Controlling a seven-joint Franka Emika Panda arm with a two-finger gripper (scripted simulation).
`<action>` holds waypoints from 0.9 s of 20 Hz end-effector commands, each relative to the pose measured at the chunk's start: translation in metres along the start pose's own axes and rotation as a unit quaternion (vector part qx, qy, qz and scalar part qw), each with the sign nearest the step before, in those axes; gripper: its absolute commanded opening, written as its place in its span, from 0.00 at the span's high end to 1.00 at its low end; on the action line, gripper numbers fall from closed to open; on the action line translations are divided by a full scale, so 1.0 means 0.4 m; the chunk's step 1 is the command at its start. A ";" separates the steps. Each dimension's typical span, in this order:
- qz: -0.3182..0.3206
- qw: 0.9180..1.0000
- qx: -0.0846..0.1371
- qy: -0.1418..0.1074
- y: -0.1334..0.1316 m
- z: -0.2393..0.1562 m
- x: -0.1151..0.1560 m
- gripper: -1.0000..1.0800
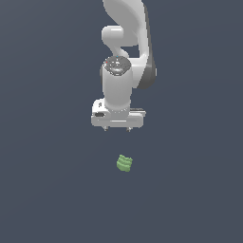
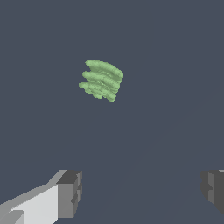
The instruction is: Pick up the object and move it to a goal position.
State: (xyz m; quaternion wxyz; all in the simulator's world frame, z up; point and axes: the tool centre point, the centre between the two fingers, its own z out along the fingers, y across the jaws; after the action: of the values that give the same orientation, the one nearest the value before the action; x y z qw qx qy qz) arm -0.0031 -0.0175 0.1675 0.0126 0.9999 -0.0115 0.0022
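Observation:
The object [image 1: 125,163] is a small light-green blocky piece with ridged, wavy sides, lying on the dark grey floor. It also shows in the wrist view [image 2: 102,80]. My gripper [image 1: 117,129] hangs from the white arm, above the object in the exterior view and apart from it. In the wrist view the gripper [image 2: 142,190] has its two fingers wide apart with nothing between them. One finger [image 2: 70,192] and the other finger [image 2: 213,189] both show, and the object lies beyond them, clear of both.
The white arm [image 1: 124,57] comes down from the top of the exterior view. A plain dark grey floor [image 1: 47,190] surrounds the object.

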 end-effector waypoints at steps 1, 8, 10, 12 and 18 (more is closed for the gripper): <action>-0.003 1.000 -0.002 -0.002 -0.001 -0.001 -0.004 0.04; 0.005 1.000 -0.001 -0.002 -0.004 0.006 0.011 0.04; 0.011 1.000 0.000 -0.002 -0.007 0.011 0.022 0.04; 0.020 1.000 0.000 -0.002 -0.010 0.018 0.036 0.04; 0.055 0.998 0.003 -0.002 -0.026 0.053 0.095 0.04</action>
State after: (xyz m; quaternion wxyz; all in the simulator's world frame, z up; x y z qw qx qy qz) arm 0.0288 -0.0104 0.1505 0.0103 0.9984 -0.0564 0.0009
